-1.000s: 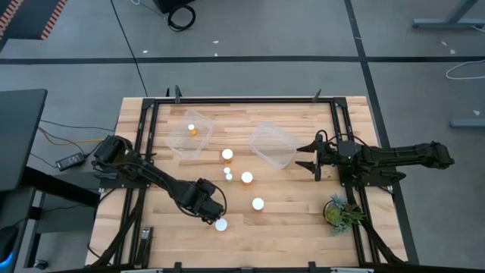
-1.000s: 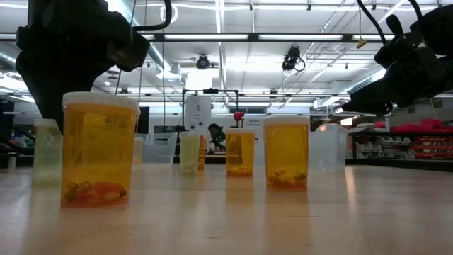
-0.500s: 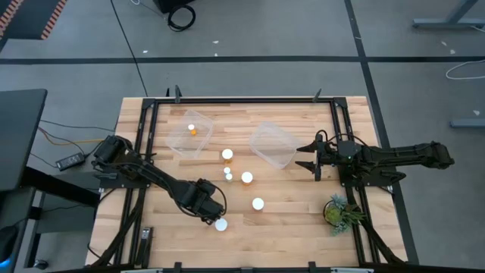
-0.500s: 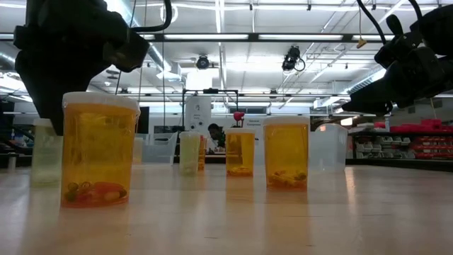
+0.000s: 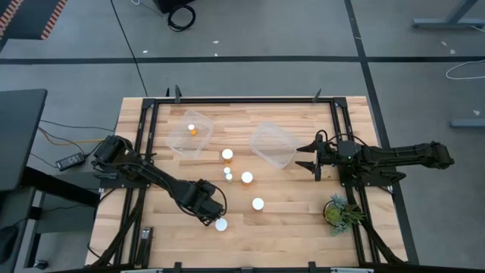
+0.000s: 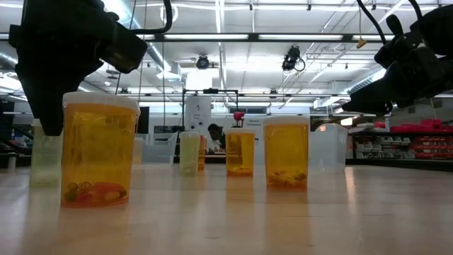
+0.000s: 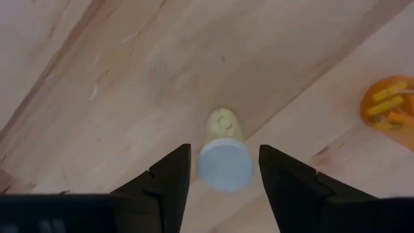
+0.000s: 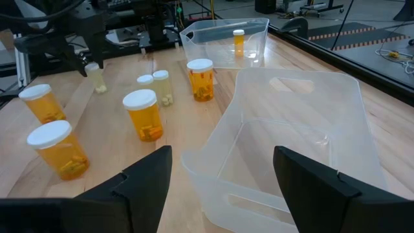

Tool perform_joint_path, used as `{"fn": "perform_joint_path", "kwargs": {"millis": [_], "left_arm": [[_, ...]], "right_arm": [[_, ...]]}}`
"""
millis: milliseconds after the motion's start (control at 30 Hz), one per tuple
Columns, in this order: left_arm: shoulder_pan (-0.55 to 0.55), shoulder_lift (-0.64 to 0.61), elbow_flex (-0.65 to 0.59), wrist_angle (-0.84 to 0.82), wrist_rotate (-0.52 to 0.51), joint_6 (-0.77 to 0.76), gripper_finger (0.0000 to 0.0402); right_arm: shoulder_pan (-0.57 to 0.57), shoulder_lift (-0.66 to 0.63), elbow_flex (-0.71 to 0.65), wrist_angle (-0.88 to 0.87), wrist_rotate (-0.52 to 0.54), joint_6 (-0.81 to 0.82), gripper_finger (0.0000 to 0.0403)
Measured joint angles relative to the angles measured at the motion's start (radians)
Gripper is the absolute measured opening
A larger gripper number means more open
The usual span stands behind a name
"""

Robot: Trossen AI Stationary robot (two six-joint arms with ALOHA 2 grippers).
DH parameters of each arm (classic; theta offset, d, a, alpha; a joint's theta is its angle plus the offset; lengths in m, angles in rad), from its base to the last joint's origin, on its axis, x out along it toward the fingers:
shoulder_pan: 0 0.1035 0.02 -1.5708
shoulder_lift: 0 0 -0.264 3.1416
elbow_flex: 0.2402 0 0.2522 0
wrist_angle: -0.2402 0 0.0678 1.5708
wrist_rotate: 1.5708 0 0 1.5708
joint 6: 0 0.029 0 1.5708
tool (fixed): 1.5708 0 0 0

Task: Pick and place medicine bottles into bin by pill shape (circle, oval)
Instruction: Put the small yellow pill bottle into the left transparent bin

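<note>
Wooden table (image 5: 288, 220), pale narrow bottle (image 7: 224, 154) upright, cap up, between left gripper (image 7: 224, 169) spread fingers, right gripper (image 8: 220, 178) fingers spread.

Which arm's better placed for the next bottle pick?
Left. The left gripper is open and straddles a small bottle, directly above it. The right gripper waits open beside the empty bin.
</note>
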Motion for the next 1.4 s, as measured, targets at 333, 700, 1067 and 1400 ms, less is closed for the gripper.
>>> {"fn": "perform_joint_path", "kwargs": {"millis": [333, 700, 1067, 1400], "left_arm": [[-0.001, 0.000, 0.000, -0.012, 0.006, 0.001, 0.0161], [0.015, 0.001, 0.002, -0.016, 0.010, 0.076, 0.0120], [0.149, 0.002, 0.143, -0.210, -0.005, 0.288, 0.0126], [0.295, 0.000, 0.279, -0.381, -0.100, 0.471, 0.0130]], "right_arm": [[0.000, 0.000, 0.000, 0.000, 0.000, 0.000, 0.0276], [0.000, 0.000, 0.000, 0.000, 0.000, 0.000, 0.0276], [0.000, 0.000, 0.000, 0.000, 0.000, 0.000, 0.0276], [0.000, 0.000, 0.000, 0.000, 0.000, 0.000, 0.0276]]}}
